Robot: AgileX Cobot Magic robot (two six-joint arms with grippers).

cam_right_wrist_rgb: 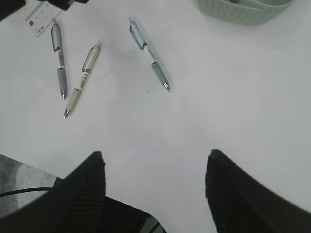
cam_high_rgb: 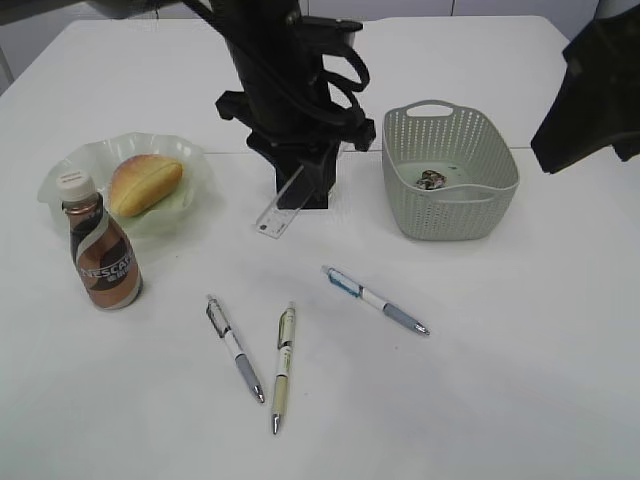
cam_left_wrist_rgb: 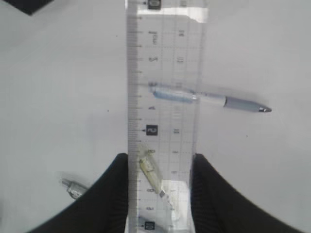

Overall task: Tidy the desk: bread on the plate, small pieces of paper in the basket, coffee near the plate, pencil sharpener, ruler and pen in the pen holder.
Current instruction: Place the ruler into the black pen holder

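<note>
A: Bread [cam_high_rgb: 145,182] is on the plate [cam_high_rgb: 195,160], coffee [cam_high_rgb: 102,255] beside it. What's in hand?

B: The ruler step. The left gripper [cam_left_wrist_rgb: 160,194] pinches the ruler [cam_left_wrist_rgb: 163,87] above the table; next it needs the pen holder, hidden here.

A: And the pens [cam_high_rgb: 283,365]?

B: Loose on the table. The right gripper [cam_right_wrist_rgb: 154,187] hangs open and empty.

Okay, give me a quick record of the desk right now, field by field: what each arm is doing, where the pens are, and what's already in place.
left gripper: shut on the clear ruler, tilted, held well above the table
right gripper: open, holding nothing
bread: on the plate
coffee bottle: upright, beside the plate
basket: crumpled paper piece inside
pens on table: grey pen, beige pen, blue pen
pen holder: not clearly visible
</note>
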